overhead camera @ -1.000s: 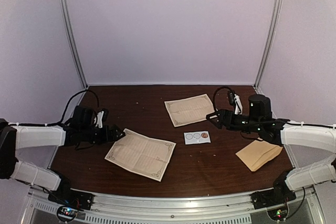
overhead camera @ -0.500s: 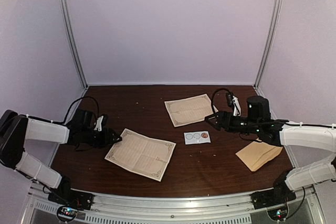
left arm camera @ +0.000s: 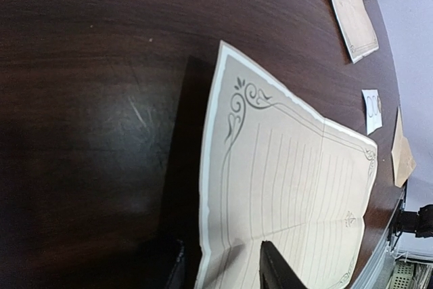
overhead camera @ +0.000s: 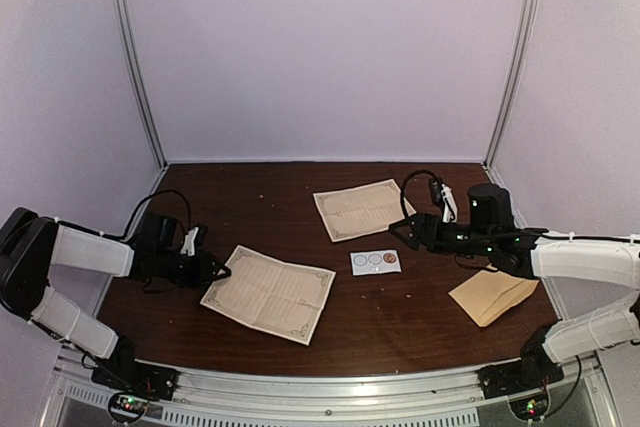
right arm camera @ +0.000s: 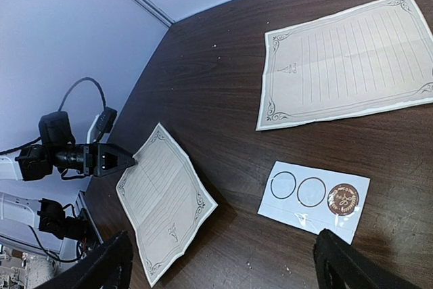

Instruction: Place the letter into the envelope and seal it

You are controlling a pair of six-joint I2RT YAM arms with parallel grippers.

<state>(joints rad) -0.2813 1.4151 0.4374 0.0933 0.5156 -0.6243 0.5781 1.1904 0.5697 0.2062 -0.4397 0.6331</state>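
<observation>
Dark brown wood-grain worktop point(overhead camera: 400, 332), glossy, with faint scratches and a few pale specks; soft sheen on it in the left wrist view. Plain pale lilac back wall point(overhead camera: 320, 47) behind it, matching lilac side walls on the left point(overhead camera: 50, 97) and right point(overhead camera: 590, 97). Thin silver metal uprights at the back corners, left point(overhead camera: 137, 57) and right point(overhead camera: 514, 57), both leaning outward toward the top. Grey aluminium rail point(overhead camera: 330, 387) runs along the near edge. Light even and diffuse, shadows soft.
</observation>
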